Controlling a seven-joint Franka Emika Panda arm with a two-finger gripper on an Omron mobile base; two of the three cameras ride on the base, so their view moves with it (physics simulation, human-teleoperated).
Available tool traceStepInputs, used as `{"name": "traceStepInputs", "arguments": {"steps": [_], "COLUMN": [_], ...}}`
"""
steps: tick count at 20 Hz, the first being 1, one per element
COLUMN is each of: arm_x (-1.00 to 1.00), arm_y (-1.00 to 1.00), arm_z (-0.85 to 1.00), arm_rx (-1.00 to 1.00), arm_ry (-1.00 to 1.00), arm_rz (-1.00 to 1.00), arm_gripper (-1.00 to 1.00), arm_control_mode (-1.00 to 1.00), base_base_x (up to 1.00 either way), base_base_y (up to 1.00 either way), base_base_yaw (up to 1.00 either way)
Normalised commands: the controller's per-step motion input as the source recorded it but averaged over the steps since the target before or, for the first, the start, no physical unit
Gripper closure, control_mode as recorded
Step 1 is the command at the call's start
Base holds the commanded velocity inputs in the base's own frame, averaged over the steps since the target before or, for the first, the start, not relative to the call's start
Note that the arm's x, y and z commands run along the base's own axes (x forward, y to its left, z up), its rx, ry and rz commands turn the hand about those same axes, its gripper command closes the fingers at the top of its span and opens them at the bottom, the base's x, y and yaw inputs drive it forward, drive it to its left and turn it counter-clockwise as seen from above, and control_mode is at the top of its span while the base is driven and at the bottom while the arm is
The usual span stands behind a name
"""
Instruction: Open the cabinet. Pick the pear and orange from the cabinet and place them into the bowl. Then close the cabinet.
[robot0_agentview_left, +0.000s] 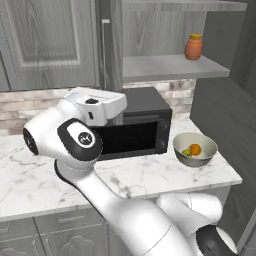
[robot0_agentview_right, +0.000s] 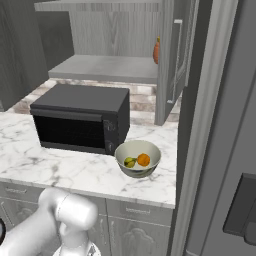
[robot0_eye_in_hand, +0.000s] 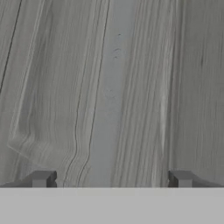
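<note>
Judging by how things lie, the fruit steps are finished and closing the cabinet (robot0_agentview_left: 50, 45) is the step in hand. In the left base view, going left to right, its shut left door is filling the 10 o'clock area, the other door (robot0_agentview_left: 111, 45) is standing edge-on near 12 o'clock, and the grey inner shelf (robot0_agentview_left: 170, 67) is lying exposed toward 1 o'clock, carrying a terracotta jar (robot0_agentview_left: 193, 47). Below, the black microwave (robot0_agentview_left: 135, 125) is sitting on the marble counter (robot0_agentview_left: 30, 175), and the bowl (robot0_agentview_left: 195, 149) is resting just beside it at about 3 o'clock, holding both the pear (robot0_agentview_left: 187, 152) and the orange (robot0_agentview_left: 195, 148), touching each other.

The arm is rising from 5 o'clock, folding at a dark elbow joint at about 9 o'clock, with the hand directed toward the open door. In the hand view, the gripper (robot0_eye_in_hand: 111, 179) is facing grey wood grain at close range, its 2 dark fingertips (robot0_eye_in_hand: 41, 178) spread wide with nothing between them. Whether they are touching the panel, I cannot tell.

The next move likely calls for pressing against that door and swinging it closed, without clipping the microwave.
</note>
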Motion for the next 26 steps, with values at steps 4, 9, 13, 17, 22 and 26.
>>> {"name": "traceStepInputs", "arguments": {"steps": [4, 9, 13, 17, 22, 26], "arm_x": [0.02, 0.08, 0.51, 0.87, 1.00, 1.00], "arm_y": [-0.91, -1.00, -1.00, -0.98, -0.87, -0.57], "arm_z": [-0.10, -0.25, -0.35, -0.51, -0.60, -0.37], "arm_rx": [0.12, 0.14, 0.12, 0.08, 0.05, 0.00], "arm_ry": [0.00, -0.04, -0.01, 0.00, 0.02, 0.02], "arm_rz": [0.02, 0.16, 0.24, 0.28, 0.28, 0.17], "arm_gripper": [-1.00, -1.00, -1.00, -1.00, -1.00, -1.00], "arm_control_mode": [-1.00, -1.00, -1.00, -1.00, -1.00, -1.00], "base_base_x": [0.00, 0.00, 0.00, 0.00, 0.00, 0.00], "base_base_y": [0.00, 0.00, 0.00, 0.00, 0.00, 0.00], "base_base_yaw": [0.00, 0.00, 0.00, 0.00, 0.00, 0.00]}}
